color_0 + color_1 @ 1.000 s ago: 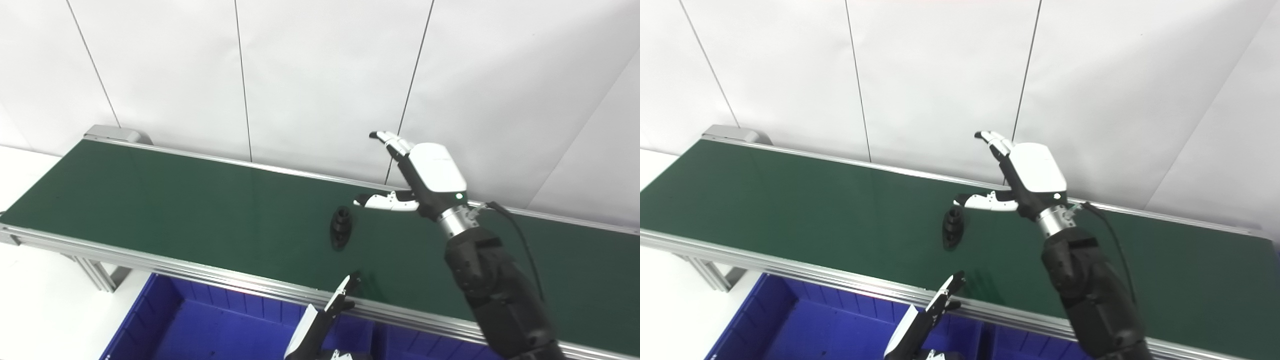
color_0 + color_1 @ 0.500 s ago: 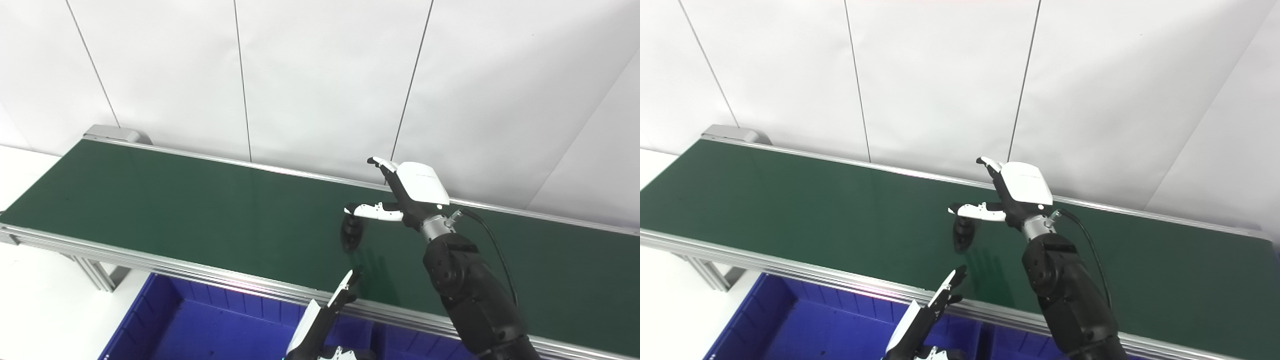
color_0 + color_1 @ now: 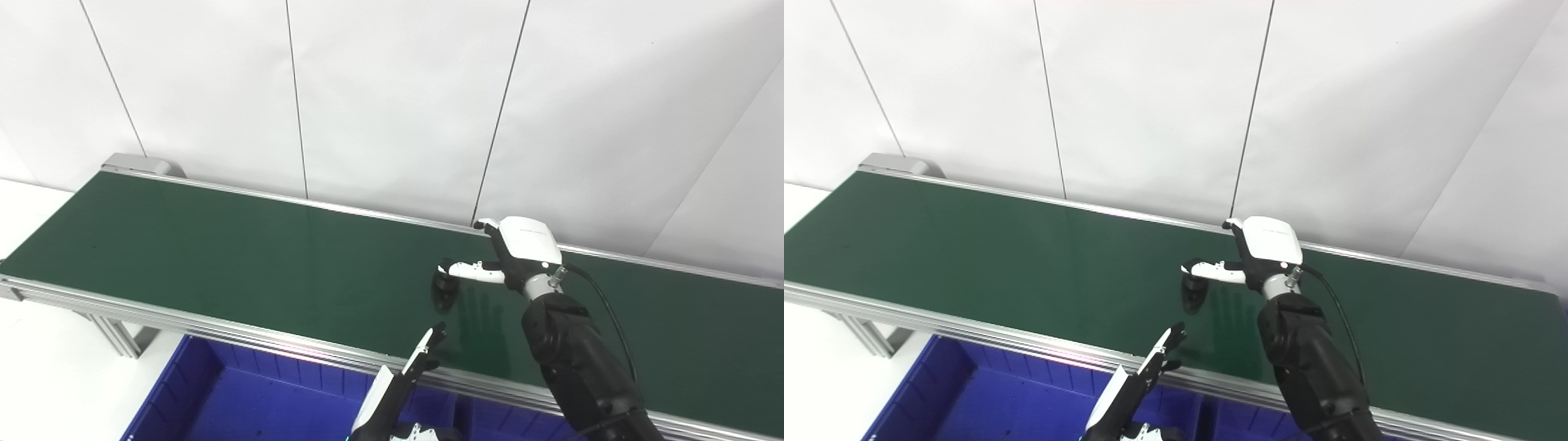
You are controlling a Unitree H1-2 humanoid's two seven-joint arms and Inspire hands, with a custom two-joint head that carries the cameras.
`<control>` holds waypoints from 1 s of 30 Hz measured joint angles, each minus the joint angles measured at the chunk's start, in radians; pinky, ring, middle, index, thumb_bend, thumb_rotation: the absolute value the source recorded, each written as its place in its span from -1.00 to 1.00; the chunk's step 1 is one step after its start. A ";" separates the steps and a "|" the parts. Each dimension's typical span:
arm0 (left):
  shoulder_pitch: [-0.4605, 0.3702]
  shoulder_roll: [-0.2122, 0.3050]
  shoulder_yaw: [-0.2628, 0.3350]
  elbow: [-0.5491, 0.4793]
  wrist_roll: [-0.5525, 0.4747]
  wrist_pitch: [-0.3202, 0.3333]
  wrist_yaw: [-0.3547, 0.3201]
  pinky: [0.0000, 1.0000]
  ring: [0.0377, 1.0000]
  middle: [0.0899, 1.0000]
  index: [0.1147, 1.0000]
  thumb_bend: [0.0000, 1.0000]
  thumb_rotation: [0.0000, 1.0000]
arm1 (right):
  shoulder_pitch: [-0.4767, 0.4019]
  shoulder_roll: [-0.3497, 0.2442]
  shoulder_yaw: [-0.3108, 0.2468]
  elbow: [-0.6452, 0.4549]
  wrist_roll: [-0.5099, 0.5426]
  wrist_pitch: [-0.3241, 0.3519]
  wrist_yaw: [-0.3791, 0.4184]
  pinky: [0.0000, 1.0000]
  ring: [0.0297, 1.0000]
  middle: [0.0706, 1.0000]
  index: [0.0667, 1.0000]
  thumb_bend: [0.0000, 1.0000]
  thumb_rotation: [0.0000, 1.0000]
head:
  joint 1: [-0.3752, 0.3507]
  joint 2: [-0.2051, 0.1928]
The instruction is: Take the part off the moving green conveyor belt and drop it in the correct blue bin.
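1. Blue bin (image 3: 202, 398), bottom edge of the frame, left of centre: only its rear wall, left side wall and part of its floor are in view. A second blue compartment shows at bottom centre-right, beside the first.
2. Left hand (image 3: 401, 383), bottom centre, raised above the bin: fingers straight and held close together, pointing up and to the right, their tips overlapping the belt's near rail. It holds nothing.
3. Conveyor belt (image 3: 214, 257), a dark green band running from centre left to lower right, edged by aluminium rails on both long sides. A support leg shows under its lower-left end.
4. Part (image 3: 444, 291), a small black piece, lies on the belt right of centre, nearer the front rail than the back one.
5. Right hand (image 3: 520, 251), right of centre, hovers low over the belt. Its thumb (image 3: 471, 270) reaches left, with the tip directly above the part; contact cannot be determined. The other fingers extend ahead of the palm, well apart from the thumb. Nothing is gripped.
6. White panelled wall (image 3: 392, 92) fills the upper frame behind the belt.
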 measured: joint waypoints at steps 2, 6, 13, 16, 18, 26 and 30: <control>0.001 0.000 0.000 0.000 0.000 0.000 0.000 0.69 0.94 0.94 0.97 0.93 0.69 | -0.003 -0.001 0.004 0.013 -0.005 0.027 0.000 -0.14 0.19 0.46 0.60 0.77 0.89 | 0.000 0.000; 0.002 0.000 0.000 -0.005 -0.002 0.000 0.000 0.71 0.94 0.94 0.96 0.92 0.68 | -0.013 -0.003 0.034 0.054 -0.019 0.053 0.002 -0.19 0.12 0.39 0.58 0.76 0.84 | 0.000 0.003; 0.003 0.000 -0.001 -0.008 -0.002 0.000 0.000 0.70 0.94 0.94 0.96 0.94 0.68 | -0.017 -0.002 0.092 0.129 -0.038 0.078 0.002 -0.36 -0.07 0.26 0.57 0.75 0.90 | -0.002 0.006; 0.006 0.000 -0.001 -0.016 -0.001 0.000 0.000 0.71 0.96 0.95 0.97 0.95 0.67 | -0.028 0.005 0.125 0.176 -0.062 0.080 -0.027 -0.43 -0.13 0.25 0.54 0.75 0.91 | -0.002 0.008; 0.006 0.000 -0.003 -0.022 0.001 0.001 0.000 0.72 0.97 0.95 0.97 0.95 0.68 | -0.046 0.009 0.137 0.200 -0.069 0.081 -0.030 -0.43 -0.09 0.32 0.54 0.75 0.92 | 0.002 0.009; 0.009 0.000 -0.011 -0.048 0.024 0.022 0.000 0.75 0.96 0.98 0.97 0.94 0.69 | -0.088 0.032 0.163 0.294 -0.077 0.086 -0.060 -0.61 -0.39 0.13 0.62 0.76 0.85 | 0.014 0.014; 0.010 0.000 -0.016 -0.059 0.043 0.038 0.000 0.78 0.97 0.98 0.97 0.96 0.71 | -0.099 0.045 0.169 0.338 -0.077 0.093 -0.088 -0.57 -0.32 0.17 0.57 0.78 0.86 | 0.023 0.017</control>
